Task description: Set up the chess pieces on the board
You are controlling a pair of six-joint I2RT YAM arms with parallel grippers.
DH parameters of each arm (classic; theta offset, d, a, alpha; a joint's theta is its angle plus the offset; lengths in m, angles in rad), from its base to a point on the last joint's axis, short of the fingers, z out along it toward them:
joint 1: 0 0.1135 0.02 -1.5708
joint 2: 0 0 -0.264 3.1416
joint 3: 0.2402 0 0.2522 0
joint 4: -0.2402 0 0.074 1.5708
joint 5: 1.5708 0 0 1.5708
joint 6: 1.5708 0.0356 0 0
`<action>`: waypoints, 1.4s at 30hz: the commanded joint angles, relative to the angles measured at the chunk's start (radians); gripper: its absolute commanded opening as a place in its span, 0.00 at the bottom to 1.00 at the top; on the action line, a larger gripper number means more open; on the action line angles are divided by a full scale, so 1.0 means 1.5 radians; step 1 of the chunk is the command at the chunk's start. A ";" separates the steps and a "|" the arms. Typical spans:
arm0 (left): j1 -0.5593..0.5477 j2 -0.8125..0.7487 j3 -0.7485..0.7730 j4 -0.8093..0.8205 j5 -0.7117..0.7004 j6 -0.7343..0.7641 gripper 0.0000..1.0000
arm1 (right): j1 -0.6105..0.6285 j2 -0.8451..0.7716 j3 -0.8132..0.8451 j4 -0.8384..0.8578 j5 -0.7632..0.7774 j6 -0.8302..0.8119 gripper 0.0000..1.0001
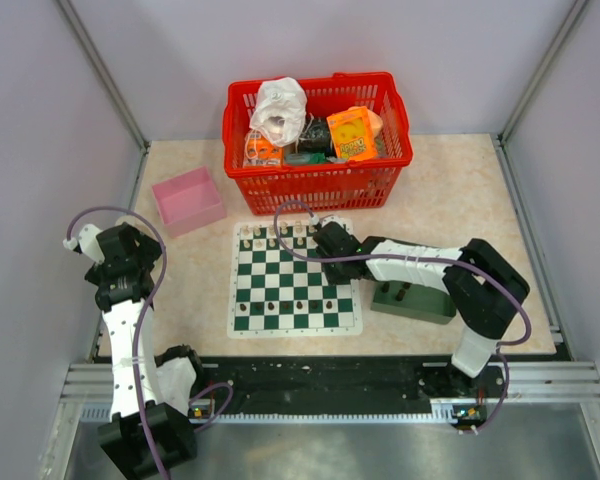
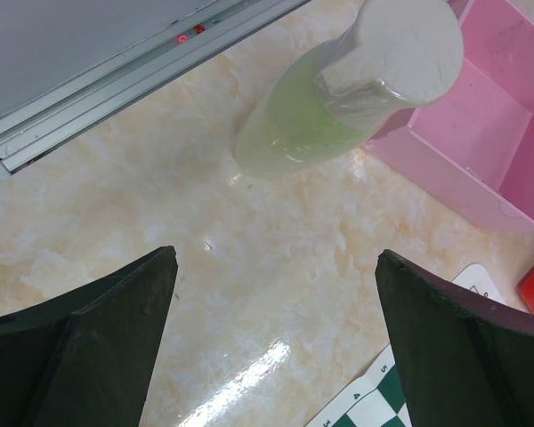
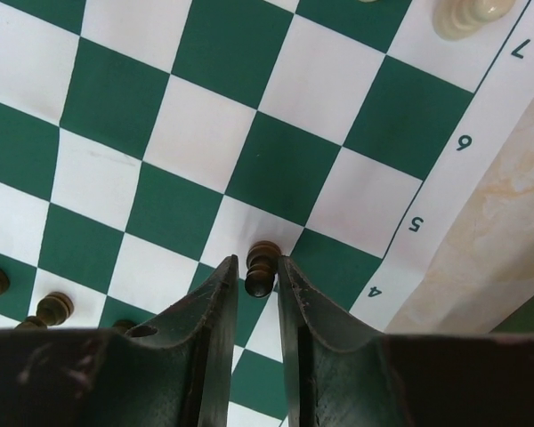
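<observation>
The green-and-white chessboard (image 1: 248, 322) lies at the table's middle. My right gripper (image 1: 327, 243) reaches over its far right part. In the right wrist view the gripper (image 3: 256, 264) is closing on a small dark pawn (image 3: 261, 269), standing between the fingertips on the board (image 3: 276, 169) near the 4 and 5 rank marks. Other dark pieces (image 3: 53, 308) stand at the lower left of that view, and a few dark pieces (image 1: 298, 303) show in a near row. My left gripper (image 2: 276, 256) (image 1: 122, 262) is open and empty over bare table, left of the board.
A dark green tray (image 1: 425, 308) with dark pieces sits right of the board under the right arm. A red basket (image 1: 320, 185) of items stands behind. A pink box (image 1: 188, 200) is at the far left; a pale green bottle (image 2: 311, 124) is beside it. Cream pieces (image 1: 270, 241) line the far rows.
</observation>
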 commanded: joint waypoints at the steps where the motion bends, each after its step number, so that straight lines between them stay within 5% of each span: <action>1: 0.004 -0.005 -0.001 0.027 -0.005 0.000 0.99 | -0.008 -0.002 0.032 0.008 0.008 -0.007 0.23; 9: 0.004 -0.003 -0.001 0.029 -0.003 -0.003 0.99 | -0.008 -0.021 0.029 0.010 0.012 -0.013 0.13; 25: 0.003 0.000 0.003 0.035 0.005 -0.006 0.99 | 0.015 -0.208 -0.106 -0.063 -0.014 0.029 0.12; 42: 0.004 -0.010 -0.005 0.033 0.011 -0.008 0.99 | 0.066 -0.179 -0.155 -0.022 0.000 0.063 0.11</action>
